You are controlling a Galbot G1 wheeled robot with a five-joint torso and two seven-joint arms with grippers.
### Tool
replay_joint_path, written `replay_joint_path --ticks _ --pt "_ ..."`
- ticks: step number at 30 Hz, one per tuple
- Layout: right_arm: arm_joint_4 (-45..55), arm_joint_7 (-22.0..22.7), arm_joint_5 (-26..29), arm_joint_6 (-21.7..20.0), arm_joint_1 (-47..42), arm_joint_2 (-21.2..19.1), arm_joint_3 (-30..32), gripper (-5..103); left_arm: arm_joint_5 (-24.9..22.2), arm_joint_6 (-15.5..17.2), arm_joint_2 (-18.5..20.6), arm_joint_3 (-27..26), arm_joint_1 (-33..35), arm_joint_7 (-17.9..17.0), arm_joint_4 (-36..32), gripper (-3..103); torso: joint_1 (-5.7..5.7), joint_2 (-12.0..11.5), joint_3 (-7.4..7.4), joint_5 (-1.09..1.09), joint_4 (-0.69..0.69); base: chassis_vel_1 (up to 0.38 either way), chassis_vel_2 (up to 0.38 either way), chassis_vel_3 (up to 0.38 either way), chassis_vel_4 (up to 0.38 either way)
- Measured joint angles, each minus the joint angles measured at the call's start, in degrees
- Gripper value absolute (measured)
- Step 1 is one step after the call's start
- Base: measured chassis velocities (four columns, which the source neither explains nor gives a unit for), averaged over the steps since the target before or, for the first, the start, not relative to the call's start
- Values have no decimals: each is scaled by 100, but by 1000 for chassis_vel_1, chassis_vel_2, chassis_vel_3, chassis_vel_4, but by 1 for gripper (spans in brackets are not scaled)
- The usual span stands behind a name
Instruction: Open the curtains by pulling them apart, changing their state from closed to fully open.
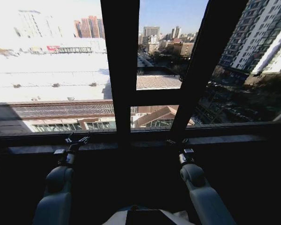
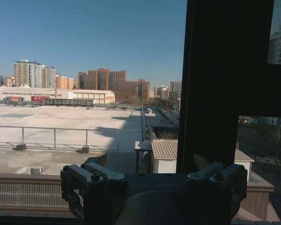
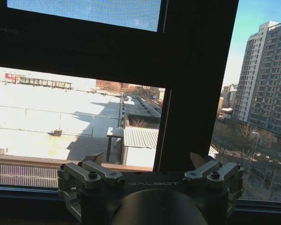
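head view, left gripper [image 1: 77, 139] and right gripper [image 1: 177, 141] apparently open, near window frame [image 1: 120, 70]

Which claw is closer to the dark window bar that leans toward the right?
Right. The right gripper sits at that leaning bar's foot by the sill; the left gripper is farther left, beyond the upright bar.

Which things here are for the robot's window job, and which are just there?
For the job:
left gripper, open, by the sill
right gripper, open, by the sill

Just there:
dark window frame bars
window sill
white rooftop outside
tall buildings outside
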Motion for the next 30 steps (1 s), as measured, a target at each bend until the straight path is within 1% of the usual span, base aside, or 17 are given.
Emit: replay_joint_path --ticks 2,5,6,7,8,9,13,18,20,23,30 --pt "-6 -4 8 -19 24 -12 -23 100 21 -3 2 32 8 35 -26 100 0 0 0 -2 2 -354 -358 365 361" --pt "-10 -6 17 -41 33 -29 -32 100 64 -51 9 59 5 118 -27 100 0 0 0 -1 0 -345 -368 353 332" --pt "-9 -9 22 -55 34 -46 -32 100 123 -159 24 89 5 153 -7 100 0 0 0 -1 1 -347 -358 350 335" --pt "-9 -9 22 -55 34 -46 -32 100 123 -159 24 89 5 153 -7 100 0 0 0 -1 1 -347 -358 350 335" --pt "-10 -19 25 -63 34 -66 -31 100 206 -376 40 113 6 181 48 100 0 0 0 -2 1 -348 -342 358 354" --pt "-16 -23 26 -66 34 -84 -23 100 266 -516 45 112 9 188 81 100 0 0 0 -1 1 -360 -342 364 365" --pt "-23 -27 35 -73 34 -107 -22 100 304 -585 80 68 20 187 91 100 0 0 0 -1 1 -348 -373 349 364" --pt "-5 -27 39 -87 33 -72 -48 100 312 -594 160 22 2 191 121 100 2 -1 0 -3 0 -295 -416 278 404" --pt "0 -27 27 -82 30 -34 -59 100 333 -637 157 20 0 205 157 100 2 -1 0 3 -1 -167 -337 159 354" --pt "2 -28 16 -73 14 -32 -62 100 382 -695 121 22 11 224 203 100 2 -1 0 2 0 -82 -300 69 307" --pt "-1 -28 21 -59 -16 -63 -22 100 432 -755 66 12 45 289 240 100 0 0 -1 -4 1 160 -231 -127 198"
